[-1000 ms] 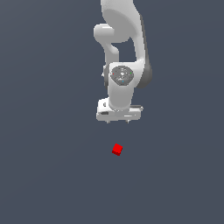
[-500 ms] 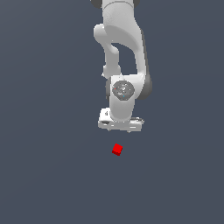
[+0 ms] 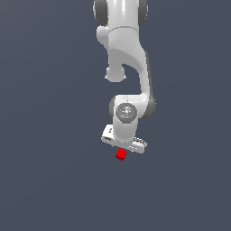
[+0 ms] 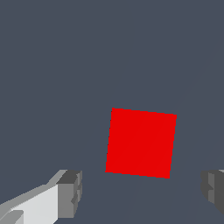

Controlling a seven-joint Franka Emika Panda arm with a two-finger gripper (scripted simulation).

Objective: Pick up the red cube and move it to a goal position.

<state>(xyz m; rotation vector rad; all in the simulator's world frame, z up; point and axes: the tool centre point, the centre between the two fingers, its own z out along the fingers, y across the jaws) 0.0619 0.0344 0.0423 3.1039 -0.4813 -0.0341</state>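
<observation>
Cube: I have the small, plain bright red cube [image 3: 120, 154] on the flat dark grey-blue worktop [image 3: 49, 180], just under the white robot gripper [image 3: 123, 149] in the exterior view.
Cube and jaws: on my wrist view the red cube [image 4: 141, 143] sits in the gap between the two grey fingertips [image 4: 70, 193], touching neither one, and nearer the camera's far side than the tips.
Jaws: spread wide, wider than the cube, gripping nothing.
Gripper [image 4: 142, 192]: smooth white body, blocky grey pads with stepped edges.
Cube surface: flat, untextured red, square face toward the wrist camera, turned slightly off square to the jaws.
Arm [image 3: 128, 63]: glossy white rounded links, hanging down from the top of the exterior view.
Worktop: uniform, matte, featureless.
</observation>
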